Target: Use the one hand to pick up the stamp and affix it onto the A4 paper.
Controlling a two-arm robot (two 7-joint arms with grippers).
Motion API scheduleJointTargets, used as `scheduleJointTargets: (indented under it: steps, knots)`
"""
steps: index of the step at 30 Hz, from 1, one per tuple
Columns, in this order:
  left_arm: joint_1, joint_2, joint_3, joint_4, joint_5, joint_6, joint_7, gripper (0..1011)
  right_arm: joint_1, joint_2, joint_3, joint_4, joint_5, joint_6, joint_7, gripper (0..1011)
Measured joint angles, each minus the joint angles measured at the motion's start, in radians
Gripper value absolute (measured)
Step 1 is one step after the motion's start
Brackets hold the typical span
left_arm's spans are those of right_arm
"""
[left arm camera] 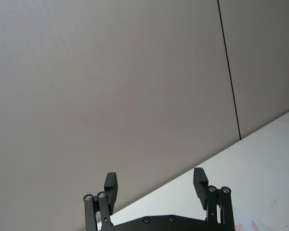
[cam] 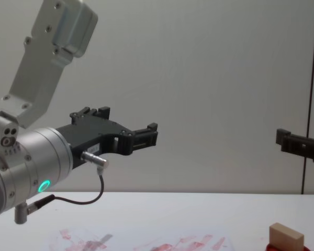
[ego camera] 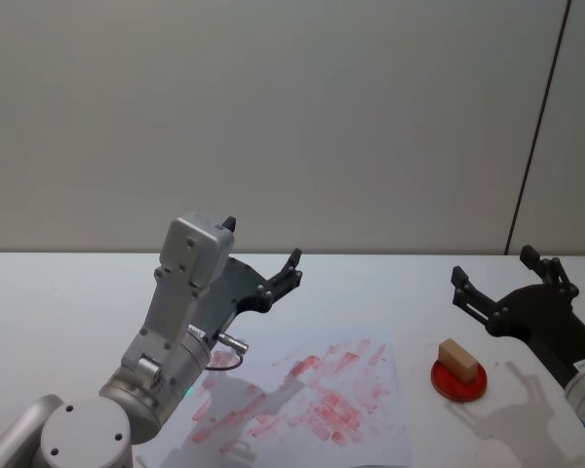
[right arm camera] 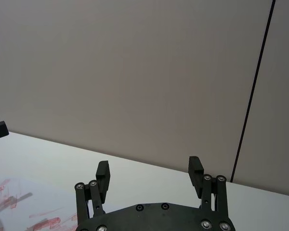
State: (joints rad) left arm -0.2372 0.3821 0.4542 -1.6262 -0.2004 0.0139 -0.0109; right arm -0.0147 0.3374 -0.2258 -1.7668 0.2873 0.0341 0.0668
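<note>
Head view, near edge first: paper (ego camera: 322, 405) lying flat on the white counter (ego camera: 58, 292), smeared all over with red marks. Just to its right, clear of the sheet's edge, the stamp (ego camera: 457, 359): a pale wooden block on a round red ink pad. Farther back, right pincer (ego camera: 492, 265) hanging above the counter, behind and a little right of the stamp, fingers spread wide, nothing between them. Left pincer (ego camera: 263, 244) raised high beyond the paper's far left edge, likewise spread and empty, pointing toward the far wall (ego camera: 273, 97).

Judged as the reach before the pick-up; nothing gripped yet. Best done with the right arm, being the closer one. Come down from above and straddle the wooden block, not the red ink pad. Centre the block between the fingers before closing, and grip high enough to leave the pad free. Lift straight up, keep the block level, carry left over a barer patch of the sheet, press flat down.
</note>
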Motion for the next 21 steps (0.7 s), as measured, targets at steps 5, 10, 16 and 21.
scheduleJointTargets:
  steps: [5, 10, 16, 21]
  knots:
    - [0.0, 0.0, 0.0, 0.0, 0.0, 0.0, 0.0, 1002, 0.0, 0.0, 0.0, 0.0, 0.0, 0.0, 0.0, 1001]
    - [0.0, 0.0, 0.0, 0.0, 0.0, 0.0, 0.0, 1003, 0.0, 0.0, 0.0, 0.0, 0.0, 0.0, 0.0, 1001]
    - [0.0, 0.0, 0.0, 0.0, 0.0, 0.0, 0.0, 1002, 0.0, 0.0, 0.0, 0.0, 0.0, 0.0, 0.0, 1001]
    - [0.0, 0.0, 0.0, 0.0, 0.0, 0.0, 0.0, 1002, 0.0, 0.0, 0.0, 0.0, 0.0, 0.0, 0.0, 1001]
